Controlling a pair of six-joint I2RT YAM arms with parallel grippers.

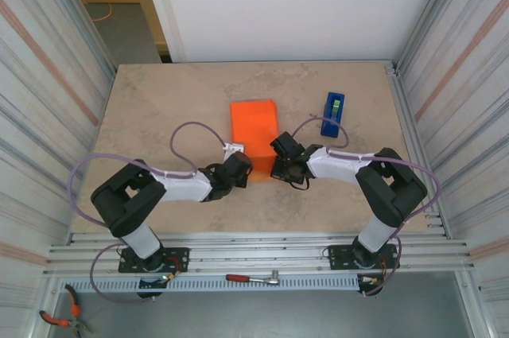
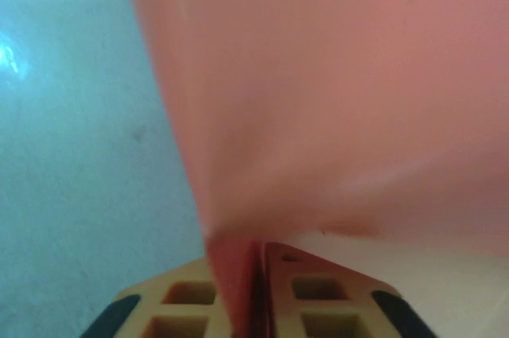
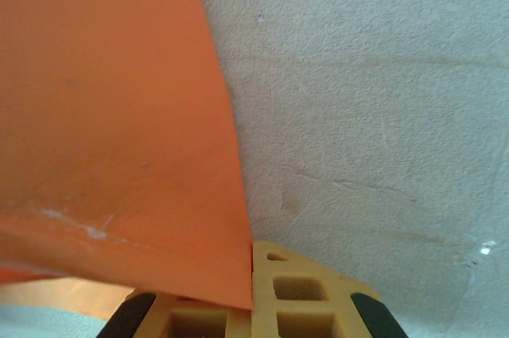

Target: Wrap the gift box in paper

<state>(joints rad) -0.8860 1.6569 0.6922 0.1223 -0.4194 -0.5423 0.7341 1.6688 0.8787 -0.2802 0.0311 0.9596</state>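
Note:
The orange paper (image 1: 255,133) lies folded in the middle of the table, its near end lifted between the two grippers. My left gripper (image 1: 238,169) is shut on the paper's near left corner; in the left wrist view the paper (image 2: 334,99) rises blurred from between the closed fingers (image 2: 318,290). My right gripper (image 1: 280,165) is shut on the near right corner, where the paper (image 3: 111,131) runs down into the closed fingers (image 3: 298,290). The pink gift box is hidden under the paper.
A blue tape dispenser (image 1: 333,114) stands upright at the right of the paper. Metal walls close in both sides. A ratchet tool (image 1: 253,278) lies on the rail in front of the arm bases, and pliers (image 1: 60,318) at the lower left.

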